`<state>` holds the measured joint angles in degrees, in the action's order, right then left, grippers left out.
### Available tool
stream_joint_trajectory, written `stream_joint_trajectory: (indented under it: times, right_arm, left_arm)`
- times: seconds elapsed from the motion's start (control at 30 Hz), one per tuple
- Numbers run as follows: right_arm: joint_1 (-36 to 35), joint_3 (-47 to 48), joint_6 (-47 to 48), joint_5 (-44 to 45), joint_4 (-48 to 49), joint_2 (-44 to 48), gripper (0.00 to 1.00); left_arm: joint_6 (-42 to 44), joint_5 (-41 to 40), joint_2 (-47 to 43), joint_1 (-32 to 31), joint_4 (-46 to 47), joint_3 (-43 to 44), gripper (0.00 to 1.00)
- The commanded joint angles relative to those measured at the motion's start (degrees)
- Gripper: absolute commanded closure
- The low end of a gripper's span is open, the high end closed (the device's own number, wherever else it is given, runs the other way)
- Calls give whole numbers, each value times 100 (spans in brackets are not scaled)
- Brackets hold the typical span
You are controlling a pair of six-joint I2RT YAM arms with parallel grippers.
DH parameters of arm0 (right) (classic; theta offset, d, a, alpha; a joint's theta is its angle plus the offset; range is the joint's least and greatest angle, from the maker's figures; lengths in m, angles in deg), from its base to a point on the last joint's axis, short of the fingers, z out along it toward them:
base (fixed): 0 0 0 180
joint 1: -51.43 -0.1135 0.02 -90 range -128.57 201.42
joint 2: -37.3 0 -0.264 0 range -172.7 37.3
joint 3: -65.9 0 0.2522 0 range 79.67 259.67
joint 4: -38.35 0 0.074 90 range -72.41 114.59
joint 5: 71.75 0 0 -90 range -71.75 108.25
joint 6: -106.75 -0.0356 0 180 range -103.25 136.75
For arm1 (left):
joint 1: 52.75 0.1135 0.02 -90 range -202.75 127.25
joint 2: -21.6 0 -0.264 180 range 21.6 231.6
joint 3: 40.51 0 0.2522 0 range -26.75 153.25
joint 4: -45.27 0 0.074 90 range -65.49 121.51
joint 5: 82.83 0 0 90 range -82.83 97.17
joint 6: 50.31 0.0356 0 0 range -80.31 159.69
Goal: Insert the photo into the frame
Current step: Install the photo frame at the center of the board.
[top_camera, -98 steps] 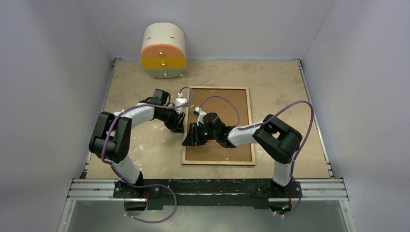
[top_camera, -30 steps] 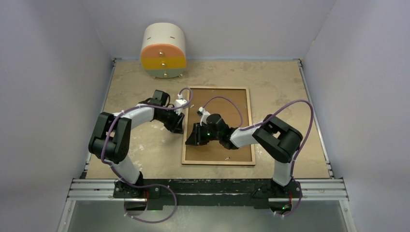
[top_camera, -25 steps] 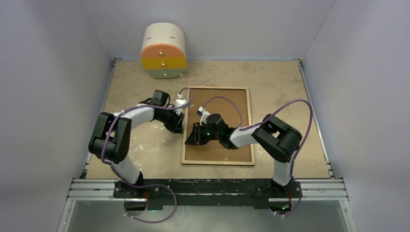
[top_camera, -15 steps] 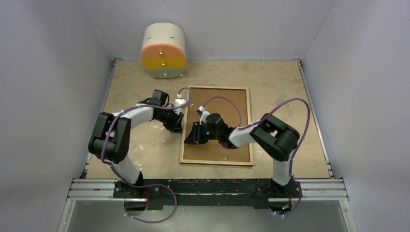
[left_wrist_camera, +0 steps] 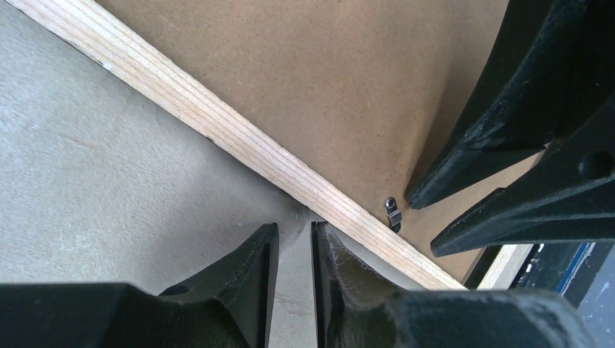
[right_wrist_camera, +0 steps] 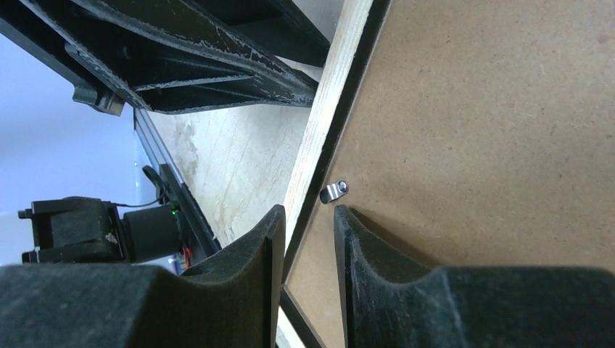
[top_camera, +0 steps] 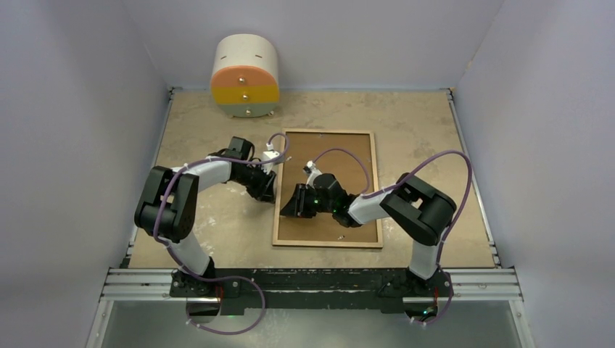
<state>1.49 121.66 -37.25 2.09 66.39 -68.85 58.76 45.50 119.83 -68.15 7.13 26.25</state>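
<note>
Shows the frame (top_camera: 328,133) face-down on the counter (top_camera: 232,225), backing board (top_camera: 312,230) seated in it, with no photo in sight, so cannot tell whether loaded. Has left pincer (left_wrist_camera: 294,230) ajar a slit, empty, beside the rail; right pincer (right_wrist_camera: 310,214) just inside it by the clip (right_wrist_camera: 333,191) — grip unclear.

Left rim of frame (top_camera: 377,190), mid-length: crowded. Left gripper (left_wrist_camera: 294,232) sits on the desk (top_camera: 435,145) side and right gripper (right_wrist_camera: 308,217) over the backing board (top_camera: 341,156), tips close, little room between. Right arm (top_camera: 370,206) lies across the frame's near half. Desk right of the frame and past its far rim: open. Round drawer unit (top_camera: 245,76) blocks the far-left corner. Walls (top_camera: 65,130) close off left, right and far sides.
</note>
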Motion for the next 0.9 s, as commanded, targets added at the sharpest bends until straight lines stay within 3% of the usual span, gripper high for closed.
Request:
stream_joint_trajectory:
  times: [0.0,0.57,0.87]
  right_arm:
    - [-53,-168,-94,179,-250,112,66]
    - [-109,84,-204,-40,-180,-323,66]
    - [-113,201,-464,355,-104,-432,67]
  left_arm:
    - [101,351,-120,-33,45,-85,74]
    - [22,377,-79,-42,170,-57,75]
    - [36,422,-63,-42,209,-108,75]
